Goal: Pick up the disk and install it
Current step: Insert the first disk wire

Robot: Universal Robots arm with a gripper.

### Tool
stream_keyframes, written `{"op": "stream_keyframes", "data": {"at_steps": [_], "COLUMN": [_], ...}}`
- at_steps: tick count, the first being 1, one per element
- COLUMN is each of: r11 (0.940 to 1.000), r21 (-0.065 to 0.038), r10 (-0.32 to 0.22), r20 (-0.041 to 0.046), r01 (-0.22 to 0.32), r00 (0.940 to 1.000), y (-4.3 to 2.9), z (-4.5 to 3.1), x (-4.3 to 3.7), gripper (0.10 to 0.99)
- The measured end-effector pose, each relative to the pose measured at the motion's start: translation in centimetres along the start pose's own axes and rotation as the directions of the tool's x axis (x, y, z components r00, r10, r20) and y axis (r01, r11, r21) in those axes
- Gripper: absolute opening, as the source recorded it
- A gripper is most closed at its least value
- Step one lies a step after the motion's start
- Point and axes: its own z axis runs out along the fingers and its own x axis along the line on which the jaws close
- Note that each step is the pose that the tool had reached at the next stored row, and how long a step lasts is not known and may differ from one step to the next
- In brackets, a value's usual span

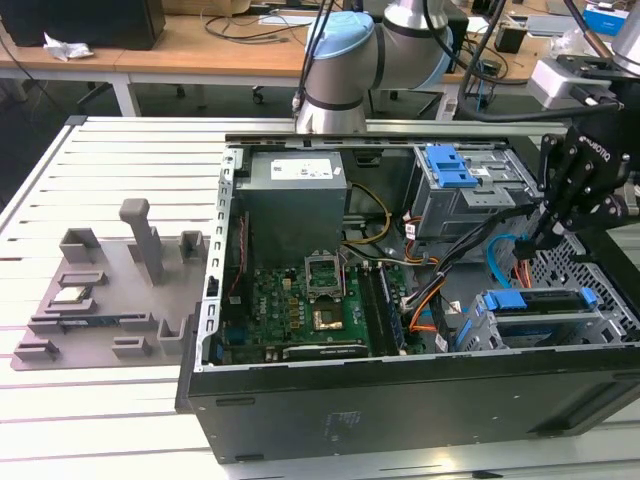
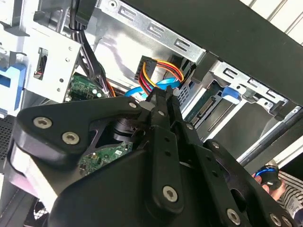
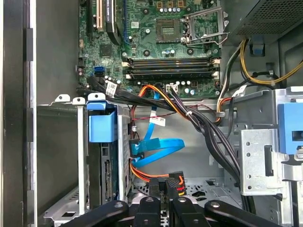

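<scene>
Fingers of black gripper (image 3: 162, 187) closed together, clamped on black power connector with orange-red-yellow wires (image 3: 176, 180), beside grey metal drive cage (image 1: 540, 325). Silver disk in blue carrier frame (image 1: 535, 303) seated in cage. Judged step: cabling; connector needs aligning with disk port.

Black gripper (image 2: 163, 101) down inside the open computer case, fingers pressed together.

Its fingertips sit just beside a bundle of red, orange and yellow wires (image 2: 158, 72) on a black plug, a flat blue cable (image 2: 163, 83) there too; green circuit board (image 2: 81, 86) at centre left, silver metal drive cage (image 2: 244, 87) at right.
</scene>
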Motion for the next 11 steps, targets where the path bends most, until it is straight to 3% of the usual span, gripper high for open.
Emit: {"op": "stream_keyframes", "data": {"at_steps": [3, 9, 11], "r11": [1.0, 1.0, 1.0], "r21": [0.0, 0.0, 0.0], "r10": [0.0, 0.001, 0.001], "r20": [-0.0038, -0.0093, -0.0108], "r01": [0.0, -0.001, -0.001], "r00": [1.0, 1.0, 0.9999], "y": [-0.02, -0.08, -0.12], "z": [0.16, 0.62, 1.0], "x": [1.91, 4.91, 5.1], "gripper": [0.169, 0.169, 0.169]}}
